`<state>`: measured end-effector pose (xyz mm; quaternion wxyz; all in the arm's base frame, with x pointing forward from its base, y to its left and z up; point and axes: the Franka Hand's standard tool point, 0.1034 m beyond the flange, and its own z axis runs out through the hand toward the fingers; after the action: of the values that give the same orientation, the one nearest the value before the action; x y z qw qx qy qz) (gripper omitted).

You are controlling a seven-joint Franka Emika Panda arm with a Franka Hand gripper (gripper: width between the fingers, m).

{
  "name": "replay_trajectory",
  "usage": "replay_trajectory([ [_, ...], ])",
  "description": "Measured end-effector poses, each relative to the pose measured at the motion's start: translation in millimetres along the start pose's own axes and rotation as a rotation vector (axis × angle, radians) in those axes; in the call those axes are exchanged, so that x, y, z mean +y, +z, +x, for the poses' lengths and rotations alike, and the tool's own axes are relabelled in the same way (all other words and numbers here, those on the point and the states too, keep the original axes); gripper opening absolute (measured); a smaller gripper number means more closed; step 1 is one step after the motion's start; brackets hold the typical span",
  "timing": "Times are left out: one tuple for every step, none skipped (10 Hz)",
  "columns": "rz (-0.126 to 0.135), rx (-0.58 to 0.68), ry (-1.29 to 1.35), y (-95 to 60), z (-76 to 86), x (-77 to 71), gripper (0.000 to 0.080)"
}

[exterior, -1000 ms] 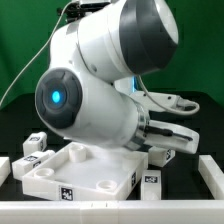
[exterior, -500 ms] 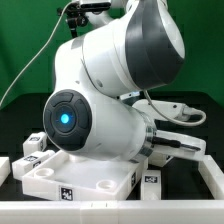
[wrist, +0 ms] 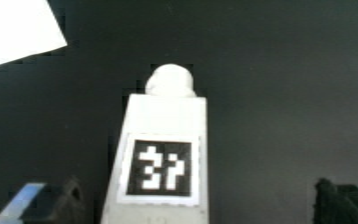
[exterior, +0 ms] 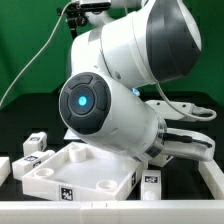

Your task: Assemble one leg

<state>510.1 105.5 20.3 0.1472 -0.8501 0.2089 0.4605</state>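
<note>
**A:** What does the exterior view show?
**B:** A bulky white robot arm [exterior: 120,90] over a flat white square panel with round holes [exterior: 75,170]. The gripper seems hidden.
**A:** And the wrist view?
**B:** A small white oblong plastic leg with a black-and-white tag [wrist: 163,150] lies on the black table [wrist: 274,90]. It sits between the gripper's [wrist: 188,192] wide-apart fingers [wrist: 34,203], touching neither.

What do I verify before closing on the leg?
1. The gripper open: ok, its fingertips stand wide apart.
2. The leg between the fingertips: ok, but nearer one than the other.
3. No contact yet: ok, dark gap on both sides of the leg.
4. Closing path free: ok, the white surface lies apart from the leg.
5. Finger depth along the leg: cannot tell; in the exterior view the arm hides the fingertips.
</note>
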Motion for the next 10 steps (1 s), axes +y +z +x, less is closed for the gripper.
replay_trajectory([
  [0.000,0.000,0.000,0.0,0.1,0.1,0.0529],
  [0.000,0.000,0.000,0.1,0.1,0.1,0.0393],
  [0.001,0.000,-0.007,-0.5,0.1,0.4,0.0393],
  [0.003,0.002,-0.017,-3.0,-0.5,1.0,0.0276],
  [0.006,0.005,-0.026,-7.1,-2.2,1.6,0.0276],
  [0.006,-0.001,-0.038,-12.8,-7.9,2.8,0.0276],
  [0.005,-0.017,-0.050,-22.4,-19.2,5.4,0.0276],
  [0.004,-0.038,-0.059,-33.5,-31.1,8.4,0.0276],
  [0.005,-0.055,-0.063,-43.3,-40.8,11.2,0.0276],
  [0.009,-0.044,-0.064,-48.0,-42.1,11.3,0.0276],
])
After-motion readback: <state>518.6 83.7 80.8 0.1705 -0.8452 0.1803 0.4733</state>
